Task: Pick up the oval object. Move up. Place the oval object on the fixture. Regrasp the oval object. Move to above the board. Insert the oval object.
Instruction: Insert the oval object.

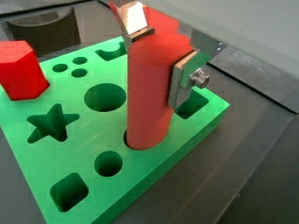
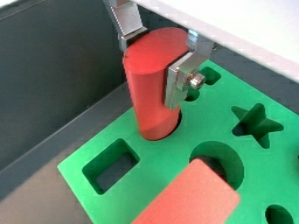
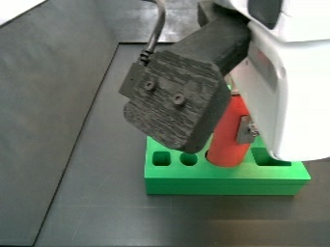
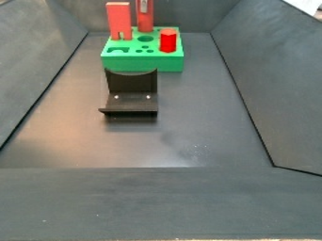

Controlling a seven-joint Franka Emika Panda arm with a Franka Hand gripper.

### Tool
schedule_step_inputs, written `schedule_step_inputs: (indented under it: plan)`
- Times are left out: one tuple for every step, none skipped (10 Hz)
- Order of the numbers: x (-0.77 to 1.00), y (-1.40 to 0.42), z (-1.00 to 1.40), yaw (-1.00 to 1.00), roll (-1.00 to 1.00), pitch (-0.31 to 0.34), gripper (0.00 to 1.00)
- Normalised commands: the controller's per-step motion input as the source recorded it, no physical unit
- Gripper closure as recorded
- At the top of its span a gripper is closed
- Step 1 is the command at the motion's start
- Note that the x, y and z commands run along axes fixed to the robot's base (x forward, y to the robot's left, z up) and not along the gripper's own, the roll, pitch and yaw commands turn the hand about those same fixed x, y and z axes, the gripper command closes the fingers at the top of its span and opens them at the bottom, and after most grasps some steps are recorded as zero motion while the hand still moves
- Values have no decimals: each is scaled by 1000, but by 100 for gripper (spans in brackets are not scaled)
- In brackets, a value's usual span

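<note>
Over the green board [image 1: 70,166], my tool [image 1: 158,57] clamps the oval object [image 1: 152,92] upright, lower end in a board hole. Red hexagonal peg [image 1: 20,70] stands at a corner; fixture [image 4: 130,100] sits before the board.

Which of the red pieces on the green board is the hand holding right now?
The oval object: the smooth upright rod clamped between the hand fingers, its lower end in a hole of the board. The short hexagonal peg and the tall salmon block stand untouched.

Red oval object [image 1: 149,87], green board [image 1: 70,157]
</note>
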Motion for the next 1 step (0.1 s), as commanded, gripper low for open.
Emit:
schedule_step_inputs:
  plan:
    - [0,0,0,0,0,0,100]
